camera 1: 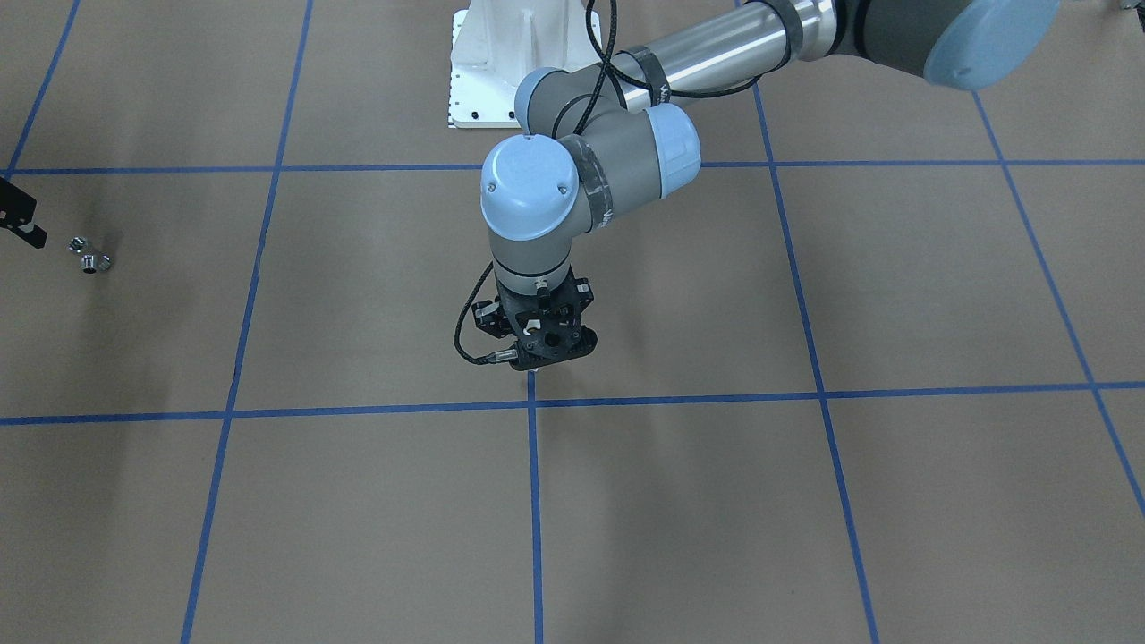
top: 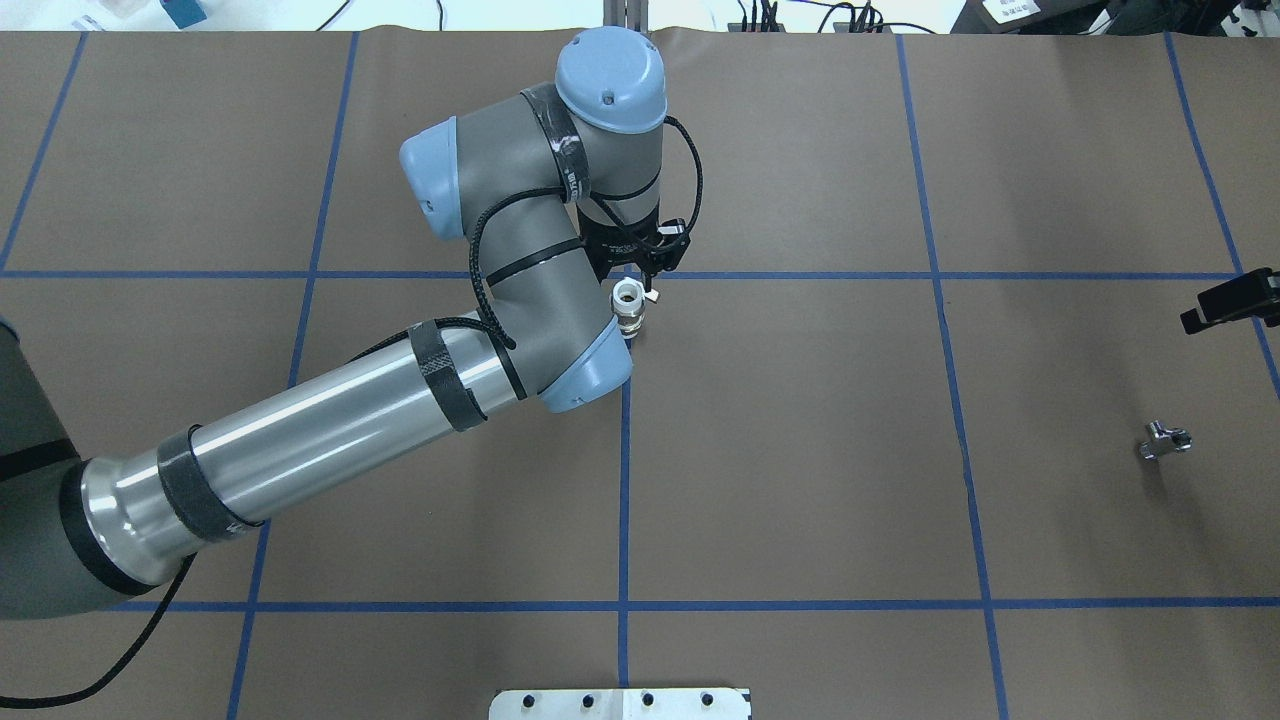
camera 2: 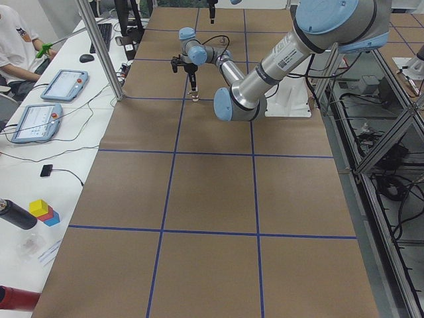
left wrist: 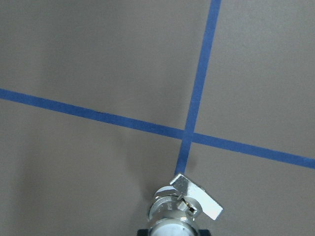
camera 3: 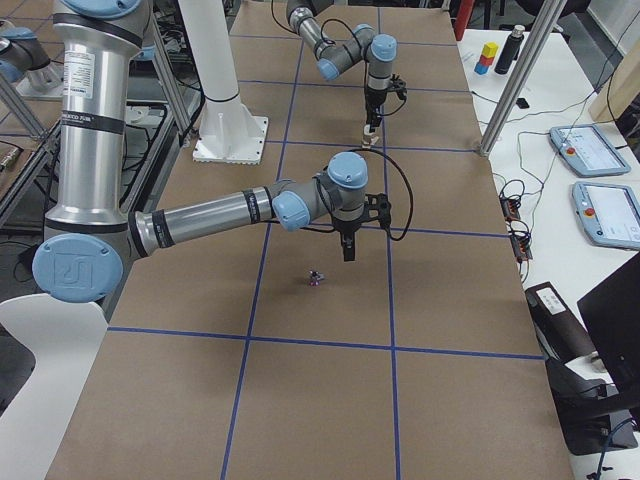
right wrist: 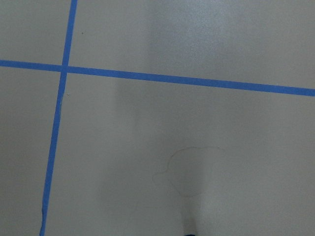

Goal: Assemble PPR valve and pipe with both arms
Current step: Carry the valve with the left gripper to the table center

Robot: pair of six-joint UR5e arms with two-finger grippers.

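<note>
My left gripper (top: pixel 634 272) points straight down near the table's middle, opening around the PPR valve (top: pixel 627 306). The valve stands upright at a blue tape crossing, white tube end up, silver middle below. In the left wrist view the valve (left wrist: pixel 178 211) sits at the bottom centre with its flat tab to the right. In the front view the left gripper (camera 1: pixel 537 351) hides it. The chrome pipe (top: pixel 1165 440) lies on the paper at the far right; it also shows in the front view (camera 1: pixel 89 256). My right gripper (top: pixel 1192 320) hangs empty beyond it, fingers wide open, apart from the pipe.
The white bolted pedestal (camera 1: pixel 501 72) stands at the table's robot-side edge. Blue tape lines (top: pixel 625 470) grid the brown paper. Tablets (camera 2: pixel 63 83), cables and an operator (camera 2: pixel 13 46) are at a side bench past the table edge.
</note>
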